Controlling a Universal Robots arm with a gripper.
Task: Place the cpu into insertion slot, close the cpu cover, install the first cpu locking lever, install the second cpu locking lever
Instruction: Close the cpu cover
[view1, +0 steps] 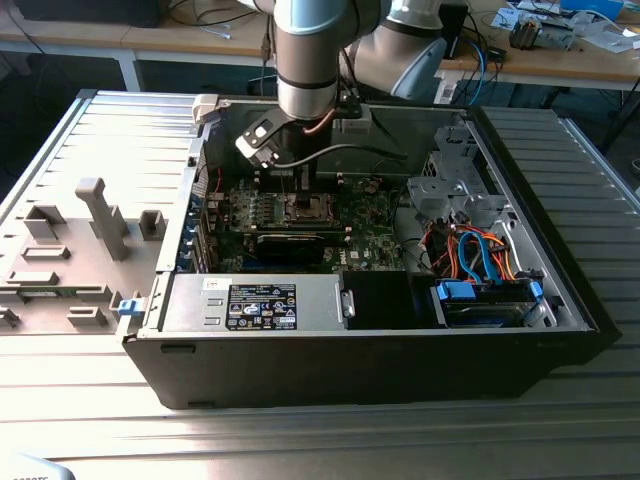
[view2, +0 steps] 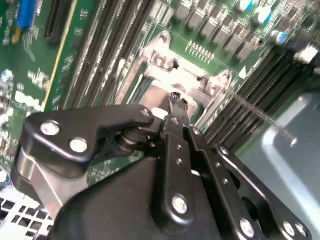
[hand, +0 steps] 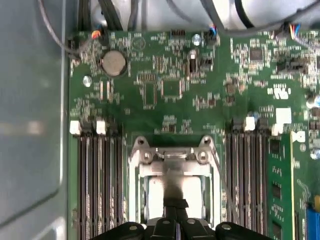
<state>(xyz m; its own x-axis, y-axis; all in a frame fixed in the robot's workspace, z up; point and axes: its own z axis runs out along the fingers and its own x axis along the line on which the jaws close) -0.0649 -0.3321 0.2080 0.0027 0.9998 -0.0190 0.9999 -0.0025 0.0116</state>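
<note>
Silver-grey metal marks the cpu, which is seen seated in the insertion slot on the green circuit board and framed by the cpu cover. The black gripper is poised directly over the cpu, its fingers pressed together with nothing visibly held between them.

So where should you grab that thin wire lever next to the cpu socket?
Probably near its free end, far from the hinge. The locking lever is a thin bare rod sticking out over the memory slots, so come down from above and pinch across the rod, where nothing crowds it.
</note>
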